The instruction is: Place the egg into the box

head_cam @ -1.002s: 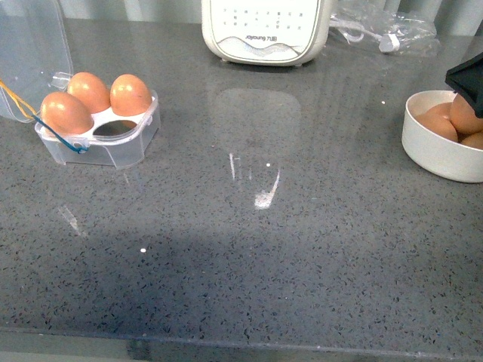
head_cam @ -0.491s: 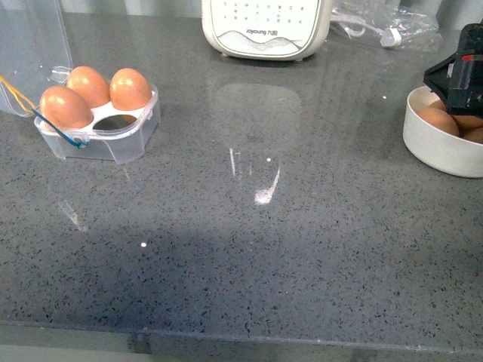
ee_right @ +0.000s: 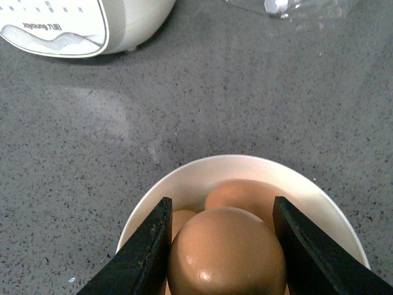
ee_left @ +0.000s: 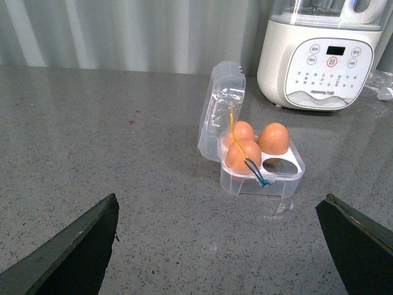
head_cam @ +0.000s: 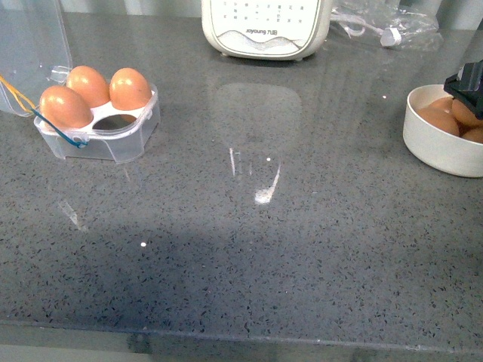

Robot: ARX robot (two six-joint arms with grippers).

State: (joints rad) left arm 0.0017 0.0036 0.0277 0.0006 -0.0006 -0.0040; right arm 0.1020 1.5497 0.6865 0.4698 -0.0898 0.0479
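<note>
right wrist view: our right jaws pinch the egg (ee_right: pixel 227 252) between them, over the white bowl (ee_right: pixel 245 166); over-squeezing cracks it, slack grip drops it.

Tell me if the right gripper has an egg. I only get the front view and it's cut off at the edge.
Observer: Yes. In the right wrist view, the right gripper has its fingers against both sides of an egg, over the bowl.
Operator: Left gripper? Not in my view at all.
Observer: The left gripper is open with nothing between its fingers. It faces the box from some way off.
</note>
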